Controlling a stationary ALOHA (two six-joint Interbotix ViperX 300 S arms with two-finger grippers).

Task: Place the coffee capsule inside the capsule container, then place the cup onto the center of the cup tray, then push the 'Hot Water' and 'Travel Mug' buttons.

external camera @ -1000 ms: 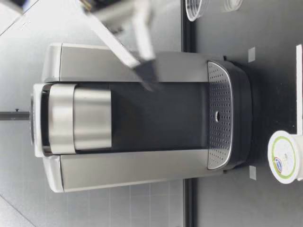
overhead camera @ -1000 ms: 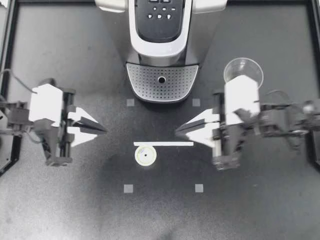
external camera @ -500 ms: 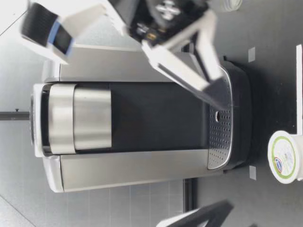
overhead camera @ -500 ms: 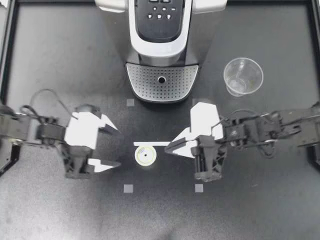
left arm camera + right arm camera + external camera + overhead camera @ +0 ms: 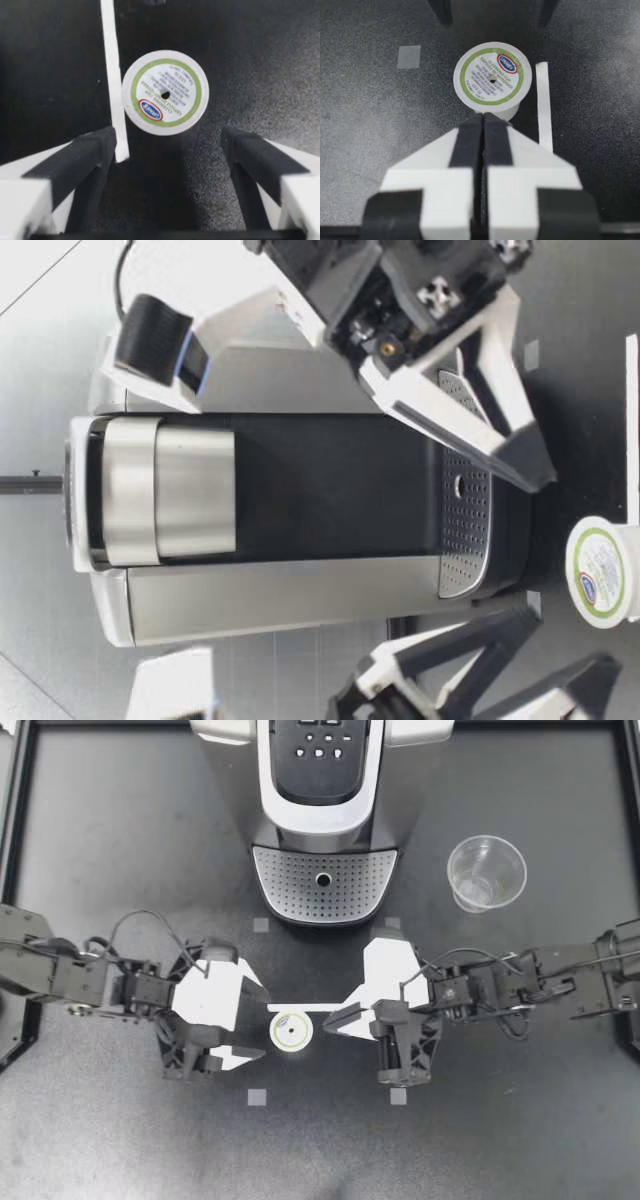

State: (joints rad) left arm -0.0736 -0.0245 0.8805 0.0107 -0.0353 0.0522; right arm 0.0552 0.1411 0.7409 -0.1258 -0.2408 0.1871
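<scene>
The coffee capsule (image 5: pixel 291 1032), white with a green ring on its lid, stands on the black table in front of the coffee machine (image 5: pixel 325 810). My left gripper (image 5: pixel 262 1026) is open just left of it, both fingers still short of it and neither touching. In the left wrist view the capsule (image 5: pixel 165 92) lies just ahead of the spread fingers (image 5: pixel 95 150). My right gripper (image 5: pixel 326 1018) is shut and empty, its tip close to the capsule's right side (image 5: pixel 493 76). The clear plastic cup (image 5: pixel 486 872) stands upright at the back right. The perforated cup tray (image 5: pixel 323 885) is bare.
A white tape strip (image 5: pixel 325 1008) runs just behind the capsule. Small grey squares (image 5: pixel 257 1097) mark the table. The button panel (image 5: pixel 320 745) is on top of the machine. In the low view the capsule (image 5: pixel 603 568) sits between my two grippers, before the machine (image 5: pixel 300 510).
Both arms have swung inward and down toward the capsule. My left gripper opened wide and is now just short of it. My right gripper stayed shut.
</scene>
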